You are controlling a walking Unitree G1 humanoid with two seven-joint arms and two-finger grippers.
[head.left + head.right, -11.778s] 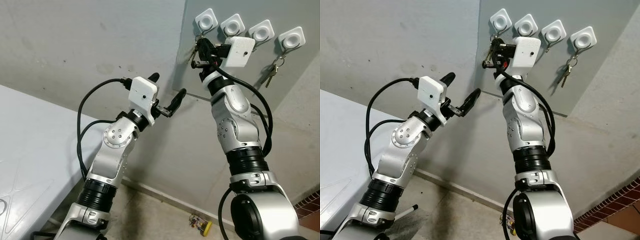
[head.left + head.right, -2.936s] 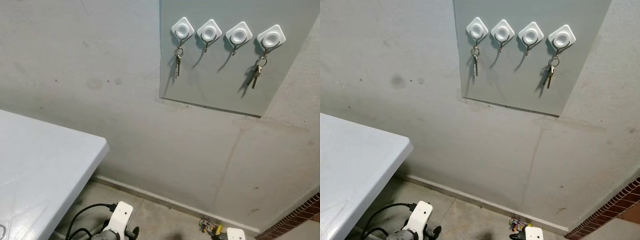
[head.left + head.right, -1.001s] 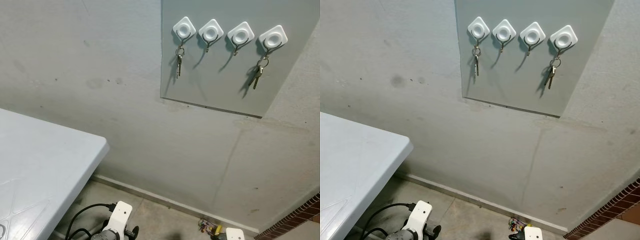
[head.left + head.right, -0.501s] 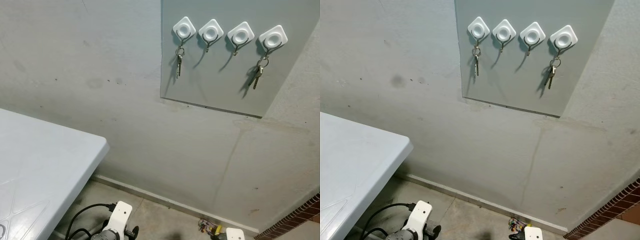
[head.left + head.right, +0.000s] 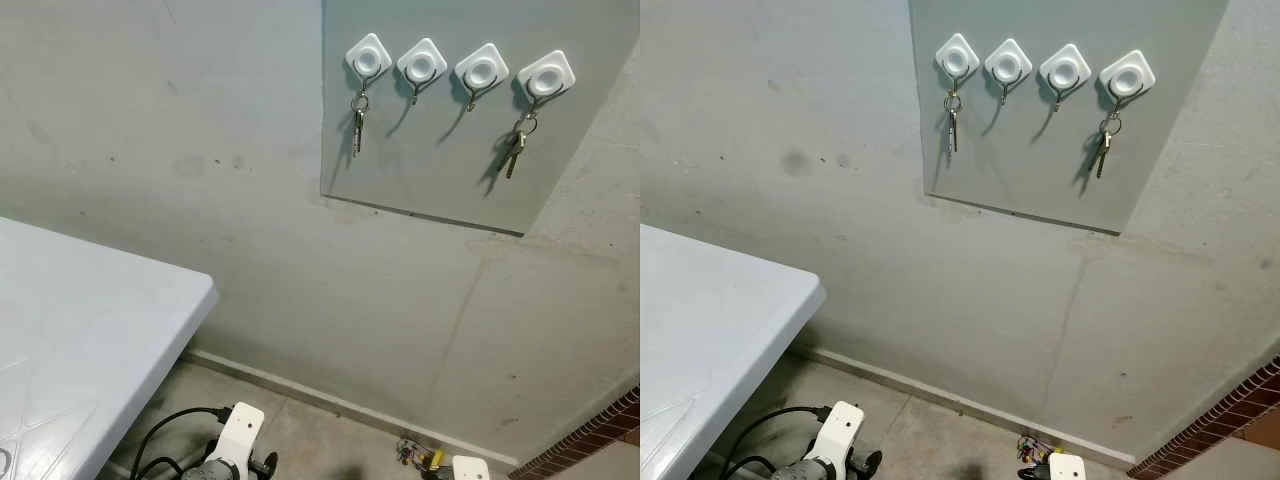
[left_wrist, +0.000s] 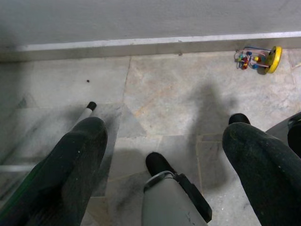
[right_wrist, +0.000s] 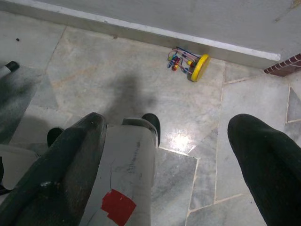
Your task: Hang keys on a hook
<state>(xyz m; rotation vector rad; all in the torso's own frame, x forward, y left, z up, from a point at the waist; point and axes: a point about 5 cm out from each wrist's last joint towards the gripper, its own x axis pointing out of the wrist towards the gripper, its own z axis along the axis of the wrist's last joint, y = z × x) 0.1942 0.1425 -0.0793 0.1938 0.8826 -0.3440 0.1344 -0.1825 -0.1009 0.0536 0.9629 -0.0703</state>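
Observation:
Four white hooks sit in a row on a grey wall panel [image 5: 430,180]. One bunch of keys [image 5: 357,120] hangs from the leftmost hook [image 5: 368,58]. A second bunch of keys [image 5: 513,152] hangs from the rightmost hook [image 5: 546,75]. The two middle hooks [image 5: 421,64] are bare. Both arms hang low, far below the panel. My left gripper [image 6: 164,136] is open over the marble floor and holds nothing. My right gripper [image 7: 169,132] is likewise open with nothing in it.
A white table [image 5: 80,330] fills the lower left, its corner reaching toward the wall. A small colourful bead toy [image 7: 188,63] lies on the floor by the skirting. Red brick edging [image 5: 600,440] shows at the lower right.
Earlier both arms were raised, the right gripper at the leftmost hook with the keys. Now both arms hang down and the keys hang free. Nothing has moved in the last second.

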